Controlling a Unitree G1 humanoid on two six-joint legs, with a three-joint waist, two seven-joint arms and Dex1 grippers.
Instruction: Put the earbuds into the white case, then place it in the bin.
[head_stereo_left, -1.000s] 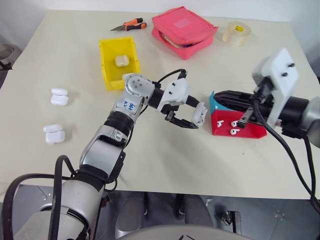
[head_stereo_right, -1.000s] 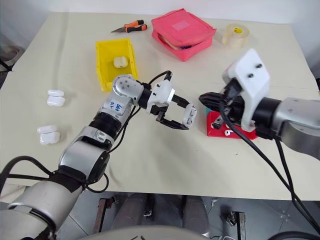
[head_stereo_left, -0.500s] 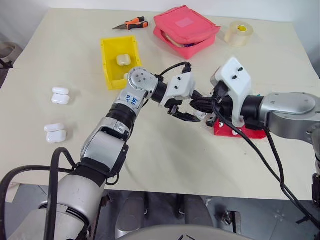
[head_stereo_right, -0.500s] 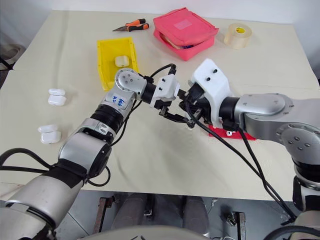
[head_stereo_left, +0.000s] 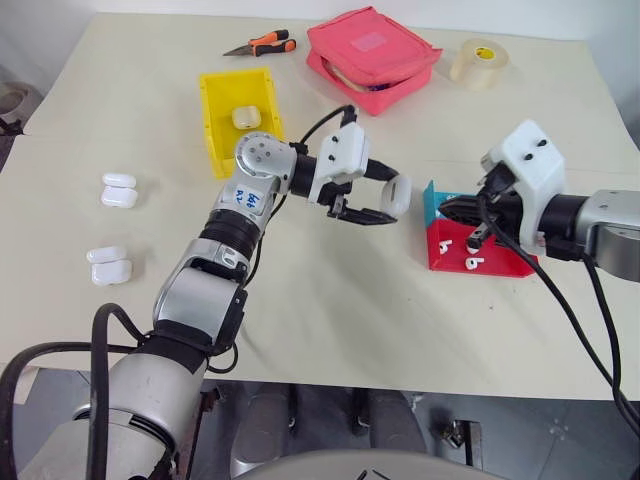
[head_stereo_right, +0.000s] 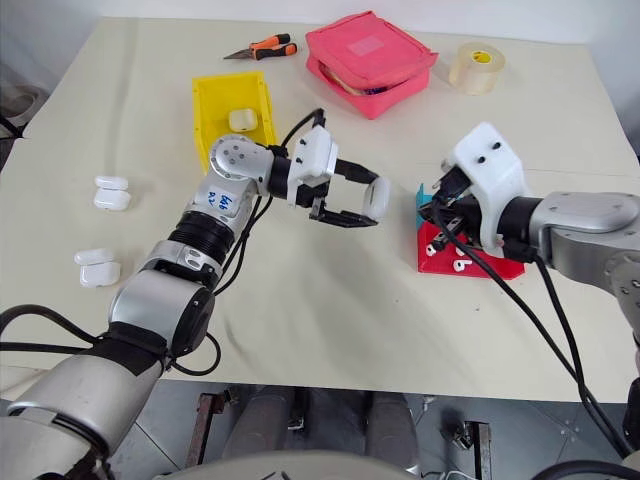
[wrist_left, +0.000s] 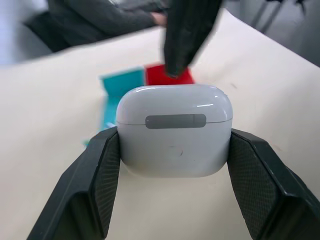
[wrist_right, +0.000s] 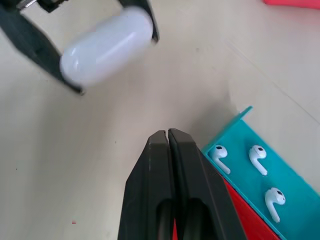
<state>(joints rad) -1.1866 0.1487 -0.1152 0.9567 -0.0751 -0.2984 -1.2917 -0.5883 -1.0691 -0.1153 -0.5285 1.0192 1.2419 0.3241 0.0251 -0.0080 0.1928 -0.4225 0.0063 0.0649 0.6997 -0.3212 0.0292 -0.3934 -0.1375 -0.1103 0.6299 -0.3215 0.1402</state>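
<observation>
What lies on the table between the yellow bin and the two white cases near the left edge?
Nothing: in the left eye view the stretch of table between the yellow bin and the white cases is bare.

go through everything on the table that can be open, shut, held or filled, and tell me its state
Left gripper: shut on case.
Case: lid closed, held above the table.
Right gripper: shut, empty.
Bin: two cases inside.
Red tray: three earbuds.
Blue tray: three earbuds.
Pouch: partly unzipped.
Cases on table: two, open.
</observation>
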